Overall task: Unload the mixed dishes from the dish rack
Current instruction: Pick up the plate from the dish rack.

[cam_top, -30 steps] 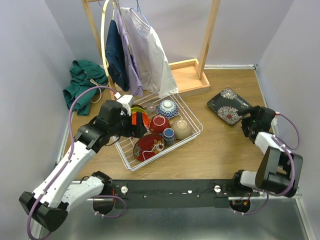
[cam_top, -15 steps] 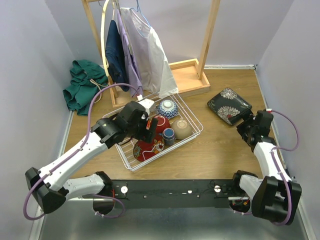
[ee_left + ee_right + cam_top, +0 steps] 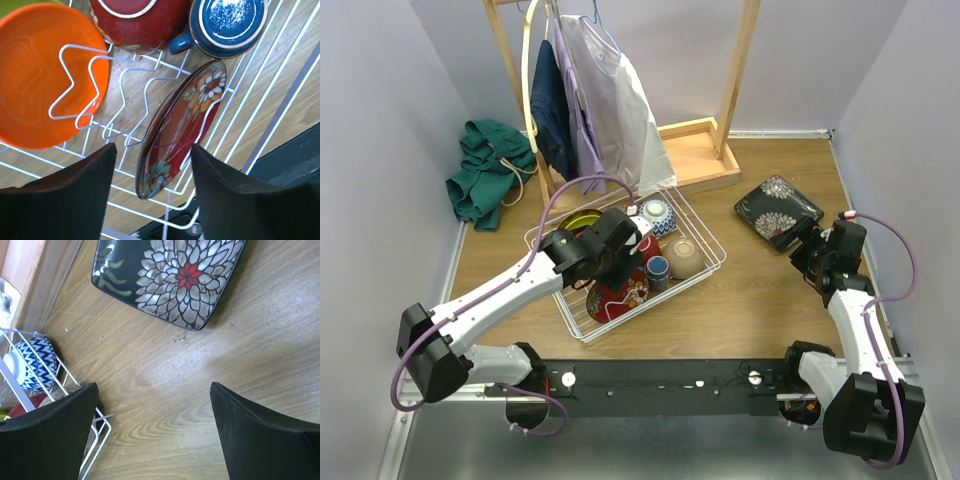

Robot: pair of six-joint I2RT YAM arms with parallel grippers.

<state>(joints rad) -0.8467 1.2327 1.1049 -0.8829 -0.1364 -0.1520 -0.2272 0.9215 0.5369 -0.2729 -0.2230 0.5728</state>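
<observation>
Black square plate (image 3: 778,211) out on table (image 3: 165,410). Left in dish rack (image 3: 660,298): orange plate (image 3: 45,75), blue cup (image 3: 227,22), others. Left tool (image 3: 152,157) spread astride red patterned plate (image 3: 175,125); right tool (image 3: 152,395) spread, empty.

Black square plate (image 3: 172,277) flat on wooden table (image 3: 165,390), blue-white bowl (image 3: 32,362) in dish rack (image 3: 101,432)

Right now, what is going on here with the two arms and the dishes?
The robot is unloading the dish rack. The left end effector hangs open over the red flowered plate standing on edge in it, a finger on each side, not gripping yet. The black square plate lies on the table outside the rack; the right end effector is open beside it, empty.
</observation>
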